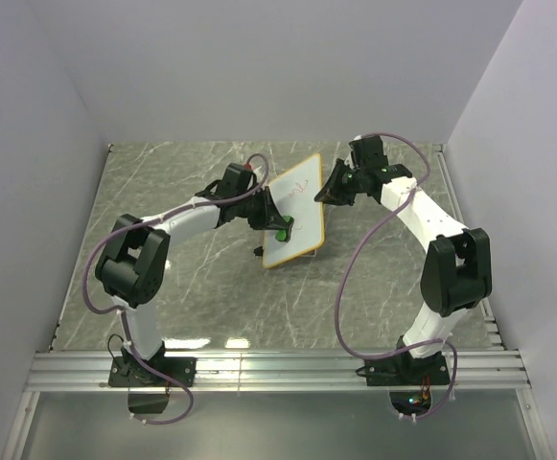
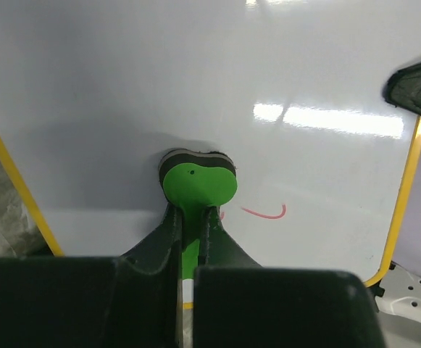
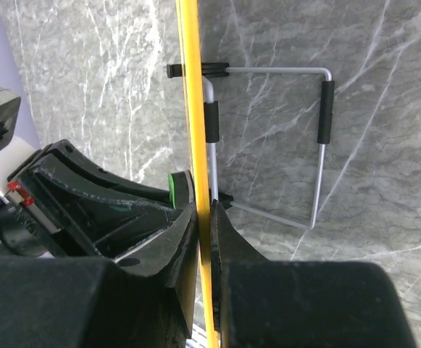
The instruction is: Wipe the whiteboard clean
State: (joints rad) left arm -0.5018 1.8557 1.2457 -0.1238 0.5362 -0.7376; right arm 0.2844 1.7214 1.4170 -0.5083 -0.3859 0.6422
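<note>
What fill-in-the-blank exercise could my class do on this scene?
The left gripper presses a green ____ on the whiteboard.
The right gripper clamps the whiteboard's frame, whose colour is ____.
The mark beside the eraser is ____.
Missing words: eraser; yellow; red.

Lab robot cell: white walls [image 1: 259, 67], marble tabletop [image 1: 211, 287].
</note>
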